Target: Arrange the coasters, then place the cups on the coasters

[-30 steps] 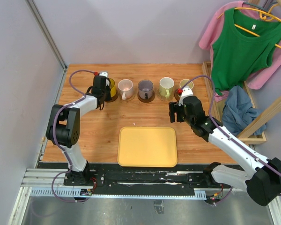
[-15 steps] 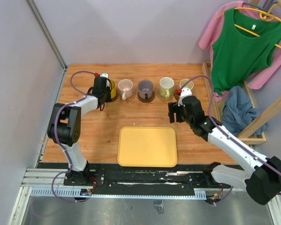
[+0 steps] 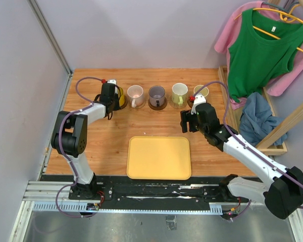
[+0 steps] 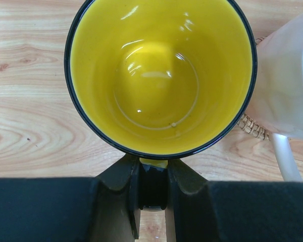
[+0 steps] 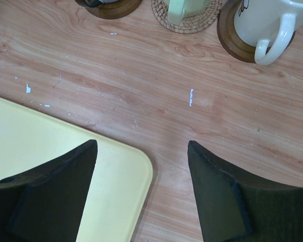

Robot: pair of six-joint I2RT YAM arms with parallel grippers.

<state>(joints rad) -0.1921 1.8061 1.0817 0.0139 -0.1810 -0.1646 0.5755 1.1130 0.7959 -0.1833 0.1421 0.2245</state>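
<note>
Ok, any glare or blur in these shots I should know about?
Left wrist view: white glints of glare on the glossy inside of the yellow cup, and the pale cup at the right edge looks washed out and soft. Right wrist view: the table grain is sharp and evenly lit. Top view: soft, even light, only faint shadows.

Top view: high, behind the arm bases (image 3: 83, 190), tilted down and forward over the whole table (image 3: 91, 146); bases at bottom edge. Left wrist: very close, straight down into yellow mug (image 4: 161, 75), which fills about a third of frame; left gripper (image 4: 154, 169) bottom centre. Right wrist: farther off the wood, looking down; right gripper (image 5: 141, 146) along bottom, tray (image 5: 65, 151) corner lower left, cream mug (image 5: 257, 20) upper right. Top shares yellow mug with left wrist, tray corner and cream mug with right wrist.
</note>
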